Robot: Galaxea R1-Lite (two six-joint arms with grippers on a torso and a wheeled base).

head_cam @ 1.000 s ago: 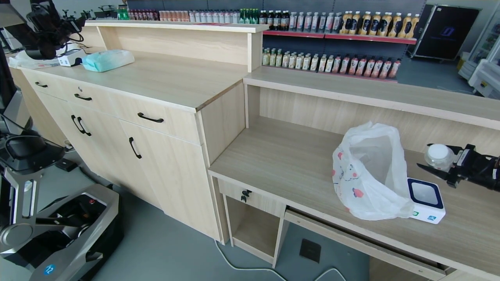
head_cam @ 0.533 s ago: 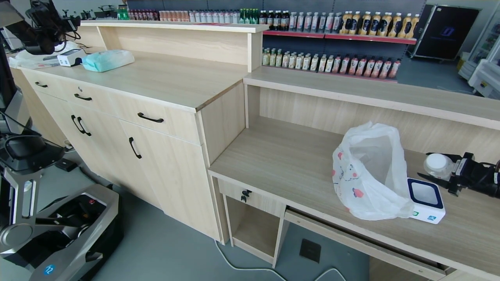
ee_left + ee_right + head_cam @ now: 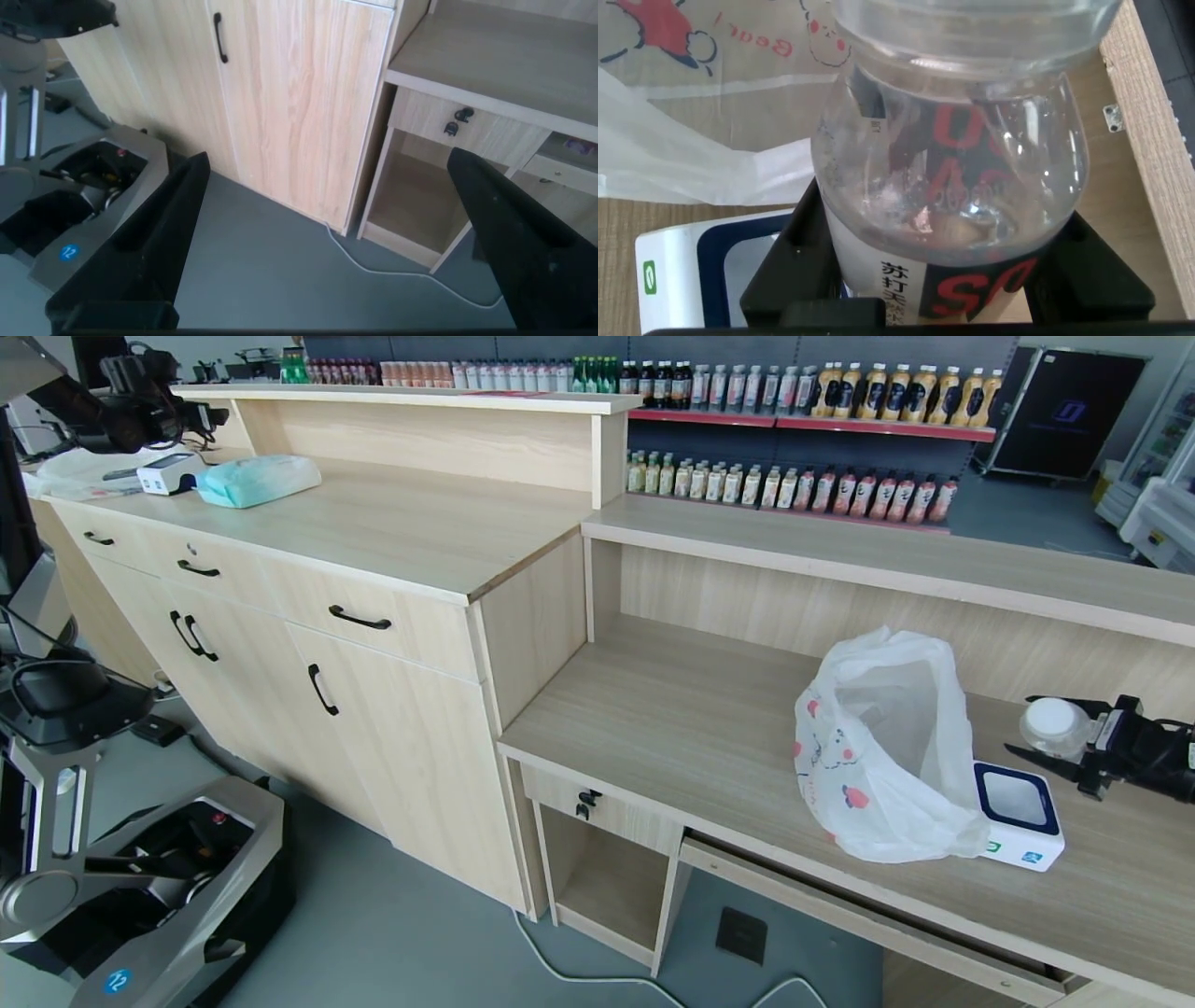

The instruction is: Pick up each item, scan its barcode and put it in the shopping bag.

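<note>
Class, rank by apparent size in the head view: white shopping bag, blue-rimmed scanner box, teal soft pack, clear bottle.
1. white plastic shopping bag
2. white blue-rimmed scanner box and teal soft pack: alike, unranked
3. clear bottle in right end effector

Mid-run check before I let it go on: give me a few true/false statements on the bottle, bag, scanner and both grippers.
1. The right gripper is holding a clear bottle. True.
2. The bottle is already inside the shopping bag. False: it is held outside the bag, near the scanner.
3. The scanner sits on the lower counter, right up against the bag. True.
4. The left gripper is shut. False: its fingers are spread wide, with nothing between them.
5. The bag lies flat and closed. False: it stands with its mouth open.
</note>
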